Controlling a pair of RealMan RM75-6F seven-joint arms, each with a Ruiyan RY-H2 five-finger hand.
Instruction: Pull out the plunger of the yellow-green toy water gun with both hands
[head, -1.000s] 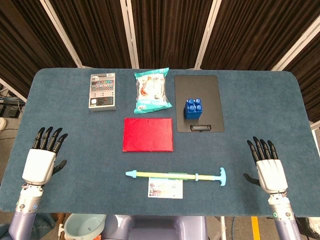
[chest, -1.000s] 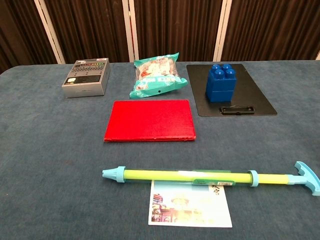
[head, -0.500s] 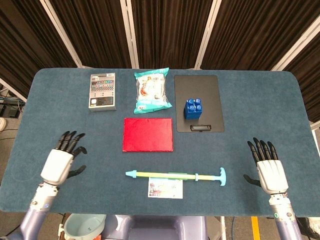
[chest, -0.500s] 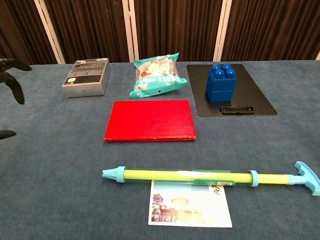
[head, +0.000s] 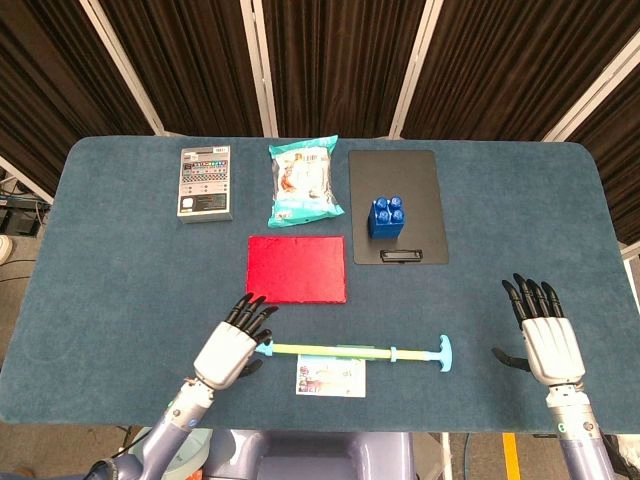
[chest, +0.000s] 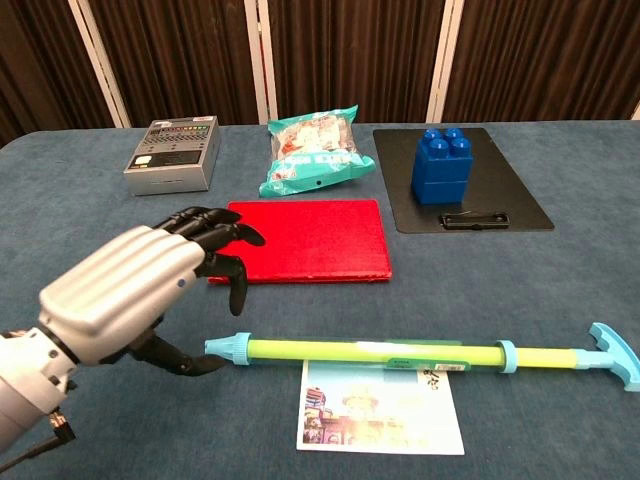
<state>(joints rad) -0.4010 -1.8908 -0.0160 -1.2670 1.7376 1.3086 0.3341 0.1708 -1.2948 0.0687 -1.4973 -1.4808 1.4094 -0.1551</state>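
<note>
The yellow-green toy water gun (head: 340, 351) (chest: 375, 352) lies flat along the table's front, light-blue nozzle to the left and T-shaped plunger handle (head: 444, 353) (chest: 617, 354) to the right. My left hand (head: 230, 348) (chest: 135, 285) hovers open just left of the nozzle, fingers spread, thumb low beside the tip, holding nothing. My right hand (head: 543, 338) is open far to the right of the handle, well apart from it; the chest view does not show it.
A picture card (head: 331, 380) (chest: 380, 420) lies partly under the gun. Behind it sit a red pad (head: 296, 269) (chest: 300, 240), a black clipboard (head: 415, 215) carrying a blue block (head: 386, 216) (chest: 441, 165), a snack bag (head: 304, 182) and a grey box (head: 205, 182).
My left hand has swept right from the table's left side to just beside the gun's nozzle, entering the chest view. The right hand has barely shifted. The gun has not moved.
</note>
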